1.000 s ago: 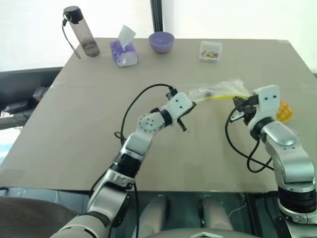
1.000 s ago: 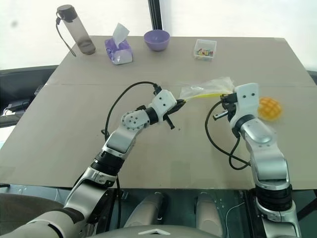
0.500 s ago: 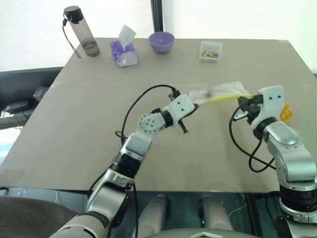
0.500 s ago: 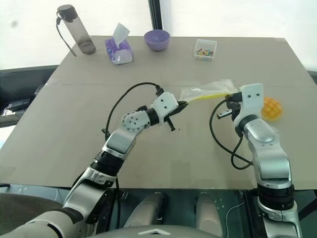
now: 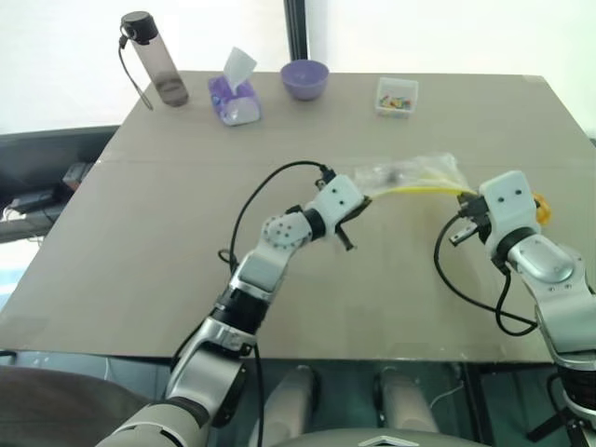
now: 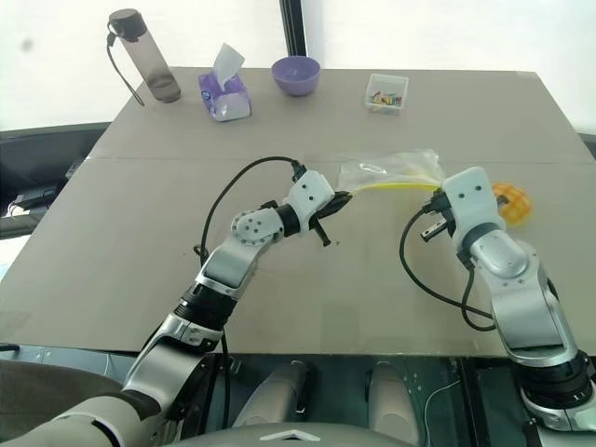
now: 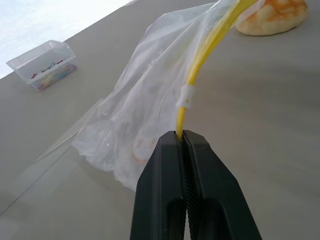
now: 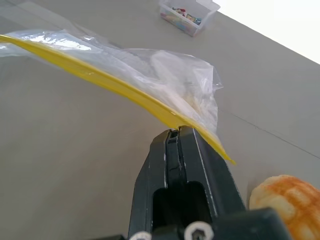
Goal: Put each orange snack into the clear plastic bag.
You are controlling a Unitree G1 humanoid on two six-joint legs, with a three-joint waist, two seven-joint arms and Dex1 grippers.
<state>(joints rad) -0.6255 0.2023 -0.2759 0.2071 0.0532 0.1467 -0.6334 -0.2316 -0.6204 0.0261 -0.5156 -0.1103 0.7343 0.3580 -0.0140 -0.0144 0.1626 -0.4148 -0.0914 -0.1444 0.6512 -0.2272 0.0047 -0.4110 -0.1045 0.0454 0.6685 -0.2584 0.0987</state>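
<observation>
The clear plastic bag [image 5: 411, 173] hangs just above the table, stretched by its yellow seal strip [image 8: 105, 77] between my two grippers. At the strip's left end my left gripper [image 5: 359, 198] is shut on the strip; the wrist view shows the pinch [image 7: 181, 137]. My right gripper [image 6: 438, 193] is shut on the strip's other end [image 8: 172, 134]. One orange snack [image 6: 514, 201] with a grid top lies on the table just right of my right hand and is partly hidden by it. A pale shape shows through the plastic [image 7: 142, 145]; I cannot tell what it is.
Along the far edge stand a dark bottle [image 5: 154, 60], a purple tissue pack [image 5: 233, 98], a purple bowl [image 5: 304, 78] and a small clear box [image 5: 396, 95] of coloured bits. Black cables loop from both wrists over the table [image 5: 168, 242].
My right gripper has shifted to the right and rolled, pulling the yellow strip out longer. It now covers more of the snack. The left gripper has stayed put.
</observation>
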